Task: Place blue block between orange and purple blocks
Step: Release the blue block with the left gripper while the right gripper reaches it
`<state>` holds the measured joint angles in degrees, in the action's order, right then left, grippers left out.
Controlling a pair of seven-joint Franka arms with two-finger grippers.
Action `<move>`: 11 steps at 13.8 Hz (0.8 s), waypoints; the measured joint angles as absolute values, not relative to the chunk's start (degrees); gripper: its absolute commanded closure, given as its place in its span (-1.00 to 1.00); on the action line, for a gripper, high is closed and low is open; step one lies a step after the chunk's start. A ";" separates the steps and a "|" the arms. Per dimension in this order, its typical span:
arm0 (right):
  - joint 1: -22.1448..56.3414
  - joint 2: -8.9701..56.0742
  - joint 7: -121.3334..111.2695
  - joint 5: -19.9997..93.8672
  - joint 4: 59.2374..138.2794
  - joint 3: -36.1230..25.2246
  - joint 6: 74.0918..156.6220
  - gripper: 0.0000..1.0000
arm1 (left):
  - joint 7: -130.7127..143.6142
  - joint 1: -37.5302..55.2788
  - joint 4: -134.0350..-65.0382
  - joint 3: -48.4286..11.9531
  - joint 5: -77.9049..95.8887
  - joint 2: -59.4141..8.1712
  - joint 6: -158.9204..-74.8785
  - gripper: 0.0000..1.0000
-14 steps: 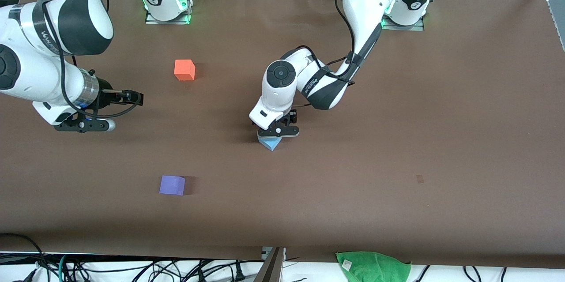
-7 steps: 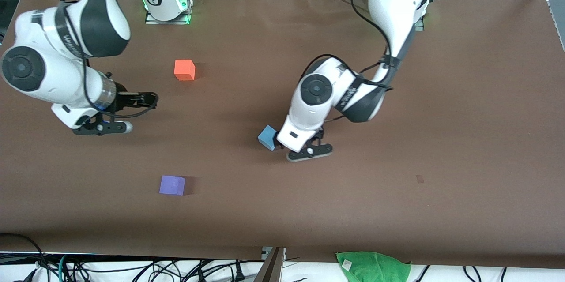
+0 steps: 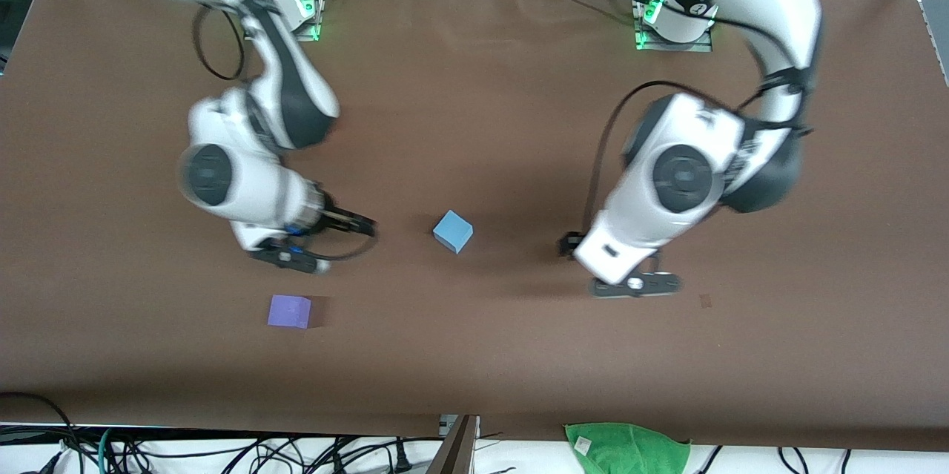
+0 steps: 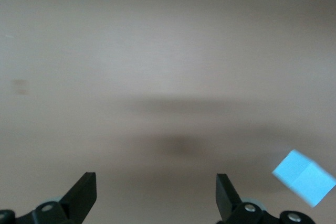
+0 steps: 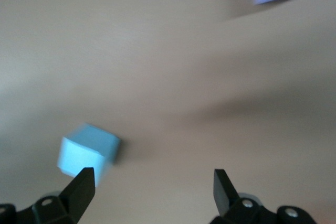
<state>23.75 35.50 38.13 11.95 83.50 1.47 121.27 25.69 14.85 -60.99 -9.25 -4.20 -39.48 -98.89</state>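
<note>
My left gripper (image 3: 637, 282) has lifted off the blue block (image 3: 453, 231) and swung toward its own end of the table, while my right gripper (image 3: 348, 235) has swept in from the table's edge toward the middle. Both claws hang wide open, holding nothing. The right one is still high up as it nears the blue block, on the side toward the right arm's end; its wrist camera shows the cube (image 5: 86, 156) just off one finger rather than between the two.

The blue block sits alone near the table's (image 3: 741, 355) centre, turned corner-on to the front edge. The purple block (image 3: 289, 311) lies closer to the front edge, toward the right arm's end. The orange block is not visible, apparently hidden under my right arm.

The risk, as I judge it: with the cube offset and rotated, coming down without lining up first could clip a corner and knock it away, and the arm's sweep could bump the purple block.
</note>
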 measured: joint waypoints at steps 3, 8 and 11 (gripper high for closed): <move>31.84 44.85 53.53 11.82 79.61 1.33 131.81 -1.00 | 18.63 8.25 -60.96 -9.18 -2.46 -34.99 -91.59 -1.00; 34.44 48.28 60.76 11.42 76.23 0.49 133.57 -1.00 | 7.04 -1.02 -61.06 -9.14 -0.75 -28.33 -83.14 -1.00; 34.76 49.65 60.98 11.42 76.25 0.46 136.24 -1.00 | 4.84 -3.27 -65.42 -8.99 -0.75 -21.59 -80.26 -1.00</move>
<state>34.76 49.65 60.98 11.42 76.25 0.46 136.24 4.84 -3.27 -65.42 -8.99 -0.75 -21.59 -80.26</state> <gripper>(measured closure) 0.000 0.000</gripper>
